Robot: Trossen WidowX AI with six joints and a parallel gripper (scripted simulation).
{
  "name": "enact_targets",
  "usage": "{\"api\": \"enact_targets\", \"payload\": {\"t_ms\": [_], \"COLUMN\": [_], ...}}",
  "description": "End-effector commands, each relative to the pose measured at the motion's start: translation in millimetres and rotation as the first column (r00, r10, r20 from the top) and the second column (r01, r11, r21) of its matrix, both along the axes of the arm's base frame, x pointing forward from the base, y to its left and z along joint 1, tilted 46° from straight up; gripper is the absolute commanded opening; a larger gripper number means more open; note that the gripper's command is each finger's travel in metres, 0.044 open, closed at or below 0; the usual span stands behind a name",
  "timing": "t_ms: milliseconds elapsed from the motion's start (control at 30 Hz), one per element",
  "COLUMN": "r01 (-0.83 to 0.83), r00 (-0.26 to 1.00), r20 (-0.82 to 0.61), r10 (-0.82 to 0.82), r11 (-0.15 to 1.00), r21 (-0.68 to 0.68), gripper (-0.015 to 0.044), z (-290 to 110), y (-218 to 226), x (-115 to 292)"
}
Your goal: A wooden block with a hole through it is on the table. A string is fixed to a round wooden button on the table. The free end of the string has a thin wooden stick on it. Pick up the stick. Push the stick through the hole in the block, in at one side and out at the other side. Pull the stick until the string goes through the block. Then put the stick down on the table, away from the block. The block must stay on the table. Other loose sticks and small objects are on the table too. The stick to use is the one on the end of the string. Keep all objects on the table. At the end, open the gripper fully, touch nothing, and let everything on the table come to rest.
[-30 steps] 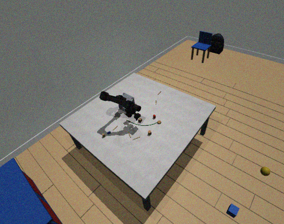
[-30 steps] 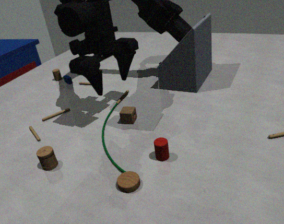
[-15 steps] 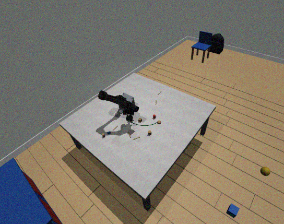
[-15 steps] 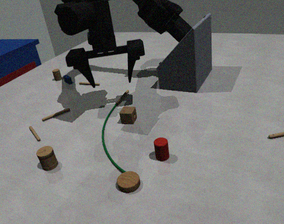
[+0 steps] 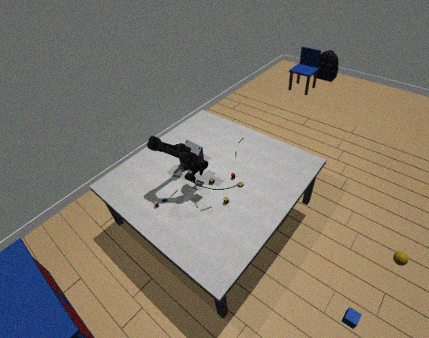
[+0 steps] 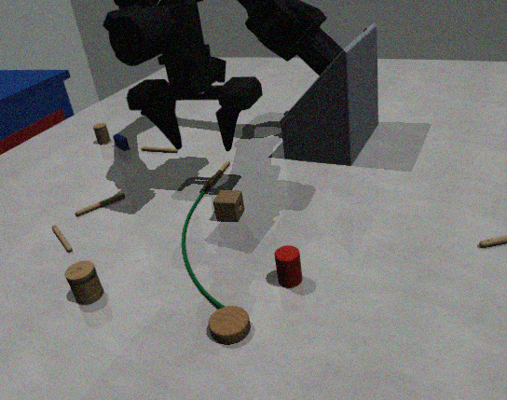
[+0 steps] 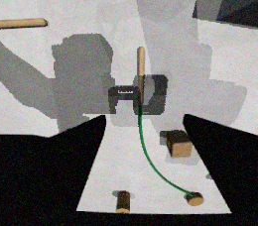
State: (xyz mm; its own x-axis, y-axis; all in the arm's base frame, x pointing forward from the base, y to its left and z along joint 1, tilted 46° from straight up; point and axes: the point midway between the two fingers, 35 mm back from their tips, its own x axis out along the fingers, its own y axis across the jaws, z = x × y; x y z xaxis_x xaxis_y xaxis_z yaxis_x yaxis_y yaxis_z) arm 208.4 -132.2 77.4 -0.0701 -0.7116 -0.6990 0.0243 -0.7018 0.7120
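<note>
The wooden block [image 5: 211, 181] [image 6: 228, 206] [image 7: 181, 149] rests on the table; a dark hole shows on its right face in the exterior view. The green string [image 5: 219, 189] [image 6: 184, 243] [image 7: 146, 154] curves past the block, outside it, from the round button [image 5: 240, 184] [image 6: 229, 323] [image 7: 194, 199] to the thin stick [image 6: 217, 174] [image 7: 141, 61]. The stick lies on the table behind the block in the exterior view. My gripper [image 6: 203, 149] [image 7: 144, 118] is open and empty above the table near the stick. In the wrist view the stick points up the picture, ahead of the fingertips.
A red cylinder [image 5: 233, 175] [image 6: 289, 267] stands near the button. A wooden cylinder [image 5: 225, 200] [image 6: 85, 282] [image 7: 123, 200] stands across the string from it. Loose sticks [image 6: 99, 204] [image 6: 61, 239] [image 6: 159, 149] [image 6: 500, 240] lie around. A small blue object [image 6: 121, 141] and a grey wedge [image 6: 318, 108] are farther back.
</note>
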Motion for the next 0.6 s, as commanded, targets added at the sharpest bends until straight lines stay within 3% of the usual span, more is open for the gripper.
{"api": "enact_targets", "payload": {"t_ms": [0, 233, 567], "r01": [0.008, 0.008, 0.009], "r00": [1.000, 1.000, 1.000], "r20": [0.001, 0.001, 0.001], "r10": [-0.008, -0.008, -0.008], "r11": [1.000, 1.000, 1.000], "r21": [-0.005, -0.005, -0.005], "gripper": [0.0309, 0.0125, 0.0122], "z": [-0.4, -0.4, -0.6], "y": [-0.4, -0.4, -0.6], "x": [-1.9, -1.9, -1.9]}}
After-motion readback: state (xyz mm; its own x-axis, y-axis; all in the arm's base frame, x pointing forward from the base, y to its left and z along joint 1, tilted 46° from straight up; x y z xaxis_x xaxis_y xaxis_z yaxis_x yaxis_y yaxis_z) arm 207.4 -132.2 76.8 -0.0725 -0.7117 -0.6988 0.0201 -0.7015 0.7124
